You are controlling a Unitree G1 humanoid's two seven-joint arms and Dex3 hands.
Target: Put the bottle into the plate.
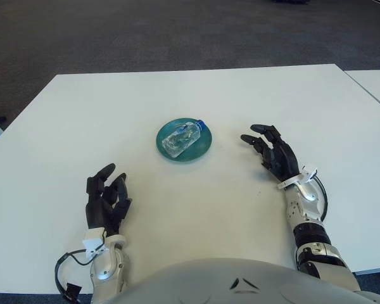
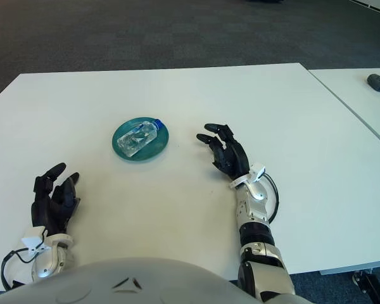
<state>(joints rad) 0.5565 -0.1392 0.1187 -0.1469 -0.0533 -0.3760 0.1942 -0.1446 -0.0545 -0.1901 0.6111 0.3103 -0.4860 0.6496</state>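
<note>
The clear bottle [image 1: 181, 139] with a blue cap lies on its side inside the teal plate [image 1: 204, 147], near the middle of the white tabletop [image 1: 177, 101]. The right hand [image 1: 275, 154] shows to the right of the plate, apart from it, its fingers spread and loosely bent toward the plate, gripping nothing. The left hand [image 1: 106, 201] shows at the near left of the tabletop, well apart from the plate, its fingers relaxed and empty.
</note>
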